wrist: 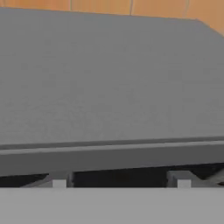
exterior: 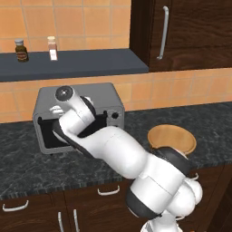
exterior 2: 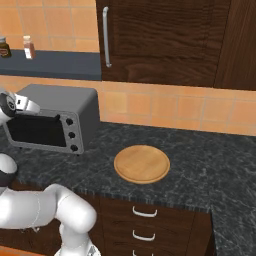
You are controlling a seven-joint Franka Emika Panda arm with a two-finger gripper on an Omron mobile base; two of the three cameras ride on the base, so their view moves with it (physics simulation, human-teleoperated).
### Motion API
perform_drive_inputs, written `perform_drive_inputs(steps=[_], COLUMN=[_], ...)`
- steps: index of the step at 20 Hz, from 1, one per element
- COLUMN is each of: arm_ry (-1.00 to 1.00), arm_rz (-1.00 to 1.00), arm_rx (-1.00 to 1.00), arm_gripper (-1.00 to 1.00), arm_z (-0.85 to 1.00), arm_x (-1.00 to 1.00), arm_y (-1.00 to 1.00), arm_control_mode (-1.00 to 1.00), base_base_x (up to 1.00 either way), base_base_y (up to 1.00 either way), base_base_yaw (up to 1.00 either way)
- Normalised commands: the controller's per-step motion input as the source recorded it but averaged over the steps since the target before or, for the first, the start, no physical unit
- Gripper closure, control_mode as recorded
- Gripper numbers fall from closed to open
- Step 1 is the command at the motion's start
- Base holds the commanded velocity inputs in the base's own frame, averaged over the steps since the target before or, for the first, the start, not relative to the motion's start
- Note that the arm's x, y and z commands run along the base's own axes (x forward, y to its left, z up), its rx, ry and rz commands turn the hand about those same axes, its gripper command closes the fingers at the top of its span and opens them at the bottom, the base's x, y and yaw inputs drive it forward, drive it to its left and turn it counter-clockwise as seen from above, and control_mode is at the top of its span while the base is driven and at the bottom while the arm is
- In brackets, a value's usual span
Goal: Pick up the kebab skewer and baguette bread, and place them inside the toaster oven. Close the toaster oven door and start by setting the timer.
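Two small pale fingertips stood spread by the boxy grey metal toaster oven's dark-glass door; misaligned, they could slip off.

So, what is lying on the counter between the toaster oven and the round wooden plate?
Nothing: in the right base view, the dark counter between the toaster oven and the round wooden plate is bare.

Toaster oven: boxy grey metal, upright on the dark counter against the tiled wall, black knobs in a column down its right side. Toaster oven door: dark glass in a grey frame, standing up against the front. From my hand I see the flat grey oven top.
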Motion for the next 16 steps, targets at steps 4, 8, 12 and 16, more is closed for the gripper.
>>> perform_drive_inputs(steps=[4, 8, 12, 16], arm_ry=[0.0, 0.01, 0.0, -0.01], arm_rz=[0.15, 0.13, 0.09, 0.08], arm_rx=[0.0, 0.05, 0.05, 0.01], arm_gripper=[-1.0, -1.0, -1.0, -1.0], arm_z=[-0.91, -0.22, 0.35, 0.36], arm_x=[0.69, 0.16, -0.02, -0.43], arm_y=[0.0, 0.0, -0.08, -0.29], arm_control_mode=[-1.0, -1.0, -1.0, -1.0], base_base_x=[0.0, 0.0, 0.0, 0.0], base_base_y=[0.0, 0.0, 0.0, 0.0], base_base_yaw=[0.0, 0.0, 0.0, 0.0])
